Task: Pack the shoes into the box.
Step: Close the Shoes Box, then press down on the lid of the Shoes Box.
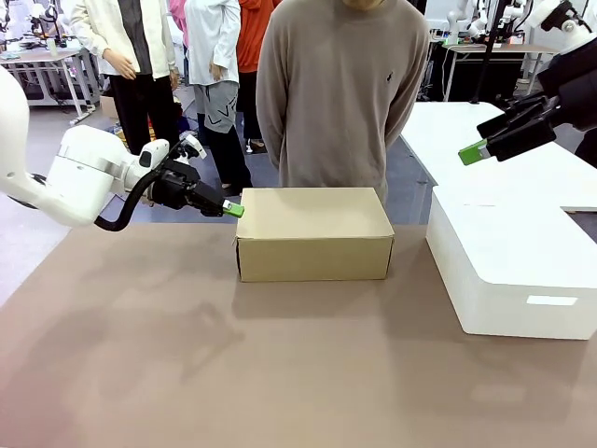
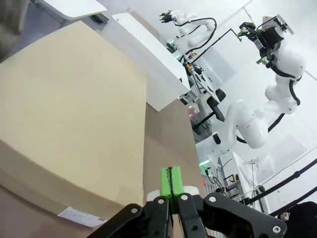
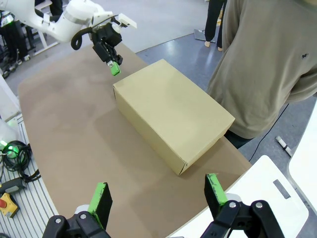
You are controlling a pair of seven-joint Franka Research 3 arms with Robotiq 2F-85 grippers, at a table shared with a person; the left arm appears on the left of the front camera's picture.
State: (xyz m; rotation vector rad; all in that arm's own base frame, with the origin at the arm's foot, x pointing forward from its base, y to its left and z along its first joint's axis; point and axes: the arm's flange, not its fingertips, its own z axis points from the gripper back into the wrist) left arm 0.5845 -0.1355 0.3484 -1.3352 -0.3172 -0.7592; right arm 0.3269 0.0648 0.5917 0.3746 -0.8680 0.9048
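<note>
Box [image 1: 313, 234] was plain brown cardboard, matt, smooth, lid shut, w/ a small white paper label [image 2: 79, 215] on one end. Table [image 1: 187, 364] had a brown matt covering, smooth, soft shadows, no glare. White block [image 1: 508, 271] looked like hard plastic or painted board, smooth, slight sheen. Left pincer [image 1: 235, 210]: black matt plastic or metal links, bright green rubbery-looking pads, pressed together. Right pincer [image 3: 157, 195]: same black body, green pads apart. Arm shells were glossy white plastic. Person's sweater [image 1: 336, 84] was grey-brown knit cloth, matt, soft.
</note>
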